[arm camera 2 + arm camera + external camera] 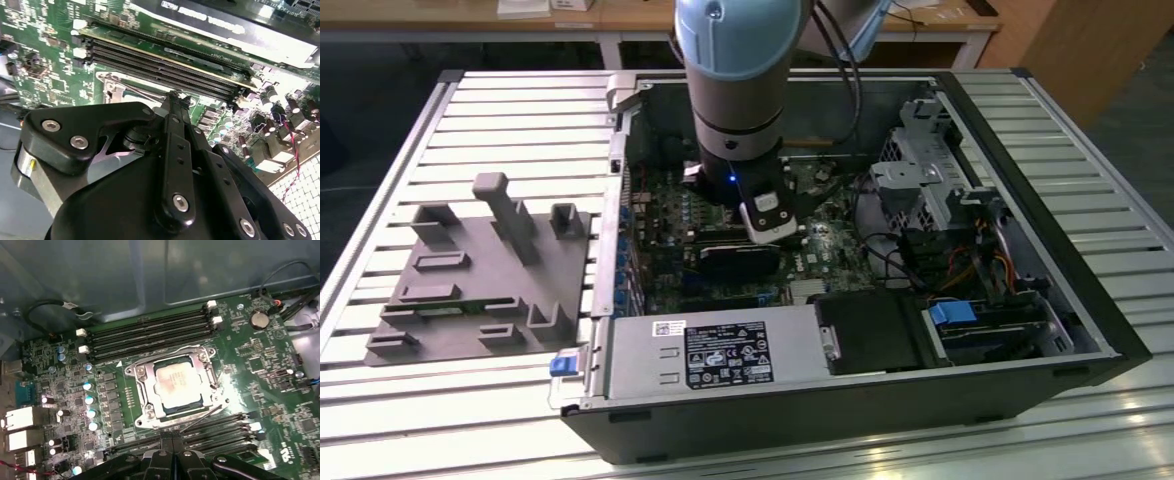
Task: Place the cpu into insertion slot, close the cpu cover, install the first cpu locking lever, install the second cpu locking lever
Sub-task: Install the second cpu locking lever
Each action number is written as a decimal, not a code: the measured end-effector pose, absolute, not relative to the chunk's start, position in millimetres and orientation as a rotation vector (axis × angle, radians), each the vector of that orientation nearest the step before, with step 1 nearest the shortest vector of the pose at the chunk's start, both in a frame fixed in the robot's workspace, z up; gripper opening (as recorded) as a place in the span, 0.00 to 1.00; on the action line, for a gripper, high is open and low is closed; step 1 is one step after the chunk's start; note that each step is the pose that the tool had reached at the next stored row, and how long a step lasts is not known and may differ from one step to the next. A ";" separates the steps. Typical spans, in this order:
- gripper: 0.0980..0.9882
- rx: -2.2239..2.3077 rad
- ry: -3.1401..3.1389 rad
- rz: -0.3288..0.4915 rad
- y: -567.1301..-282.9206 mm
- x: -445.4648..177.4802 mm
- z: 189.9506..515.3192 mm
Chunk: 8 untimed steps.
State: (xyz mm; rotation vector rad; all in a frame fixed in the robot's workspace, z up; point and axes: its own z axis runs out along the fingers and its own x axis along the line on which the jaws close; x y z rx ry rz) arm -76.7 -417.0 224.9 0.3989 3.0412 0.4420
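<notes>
Black metal fingers of the claw are pressing together with no gap showing between them, clenched at their tips. In the second wrist view the claw is meeting the end of a thin wire lever; whether the wire is being pinched or only touched cannot be told. In the first wrist view that lever is running at a slant from the fingertips along the near edge of the cover.

The cover is lying flat and closed, and the cpu is sitting inside the insertion slot, its dull top showing through the cover's square opening. Long black memory slots are flanking the socket on two sides, all set on the green board.

In the exterior view the arm is standing nearly upright, reaching straight down into the open computer case. The case is lying on its side on the slatted worktop, with a grey holder tray resting beside it toward the exterior view's left.
</notes>
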 end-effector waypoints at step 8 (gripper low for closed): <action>0.00 0.400 3.037 0.494 -420.6 -80.4 215.8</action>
